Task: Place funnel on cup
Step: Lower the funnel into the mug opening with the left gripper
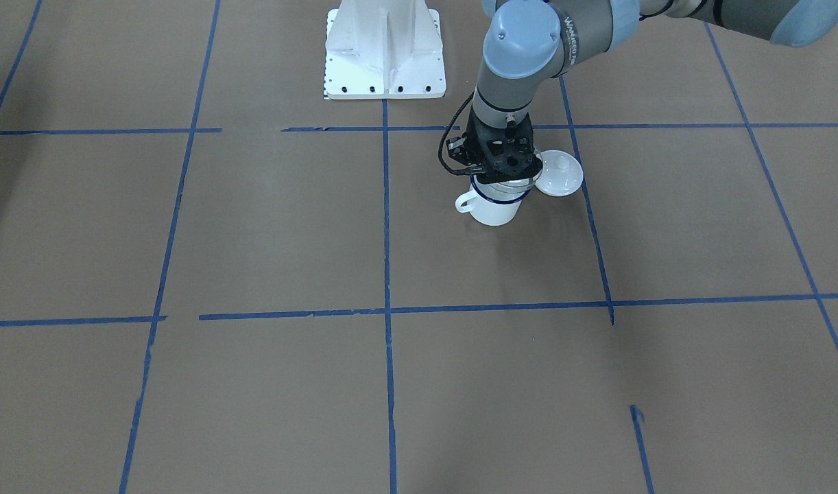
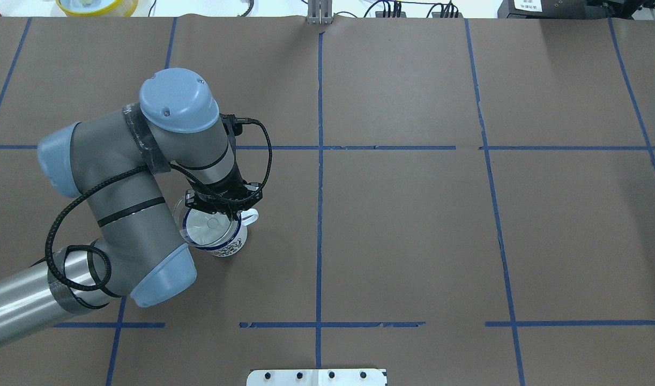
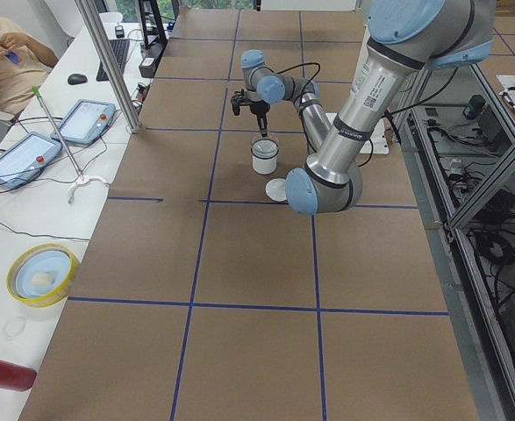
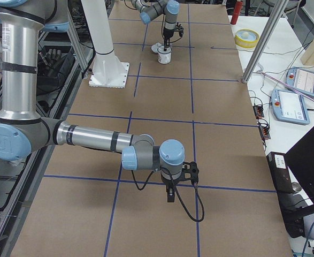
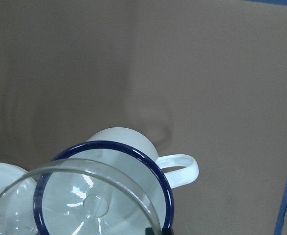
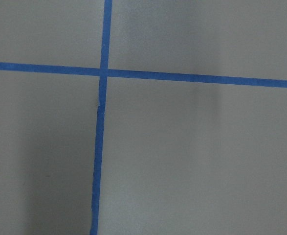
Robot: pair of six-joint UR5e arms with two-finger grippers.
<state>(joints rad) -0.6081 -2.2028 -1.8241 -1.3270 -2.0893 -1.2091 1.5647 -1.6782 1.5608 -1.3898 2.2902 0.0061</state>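
While the left arm bends down over the table [image 1: 254, 226], its claw [image 2: 232, 216] is closed on the rim of the funnel [image 2: 204, 229] and holds it directly above the cup [image 1: 494, 209], wide end up. Seen from the left wrist, the clear rim overlaps the cup's blue rim but sits off-centre from it, and the spout [image 5: 97, 205] points down into the cup's mouth. Whether the funnel touches the cup, I cannot tell. The cup stands upright in the square just to the robot's left of the centre tape line, with its handle [image 5: 180, 169] turned toward the robot's right. A white lid [image 1: 559, 173] with a knob lies flat on the table just beside the cup, on the robot's left of it. The right arm stretches low across the table well apart from all this, and its claw [image 4: 170, 194] hangs over a blue tape line [image 6: 104, 147]. Only the right side view shows that claw, so I cannot tell whether it is wide or narrow; its wrist camera sees bare table and a crossing of tape
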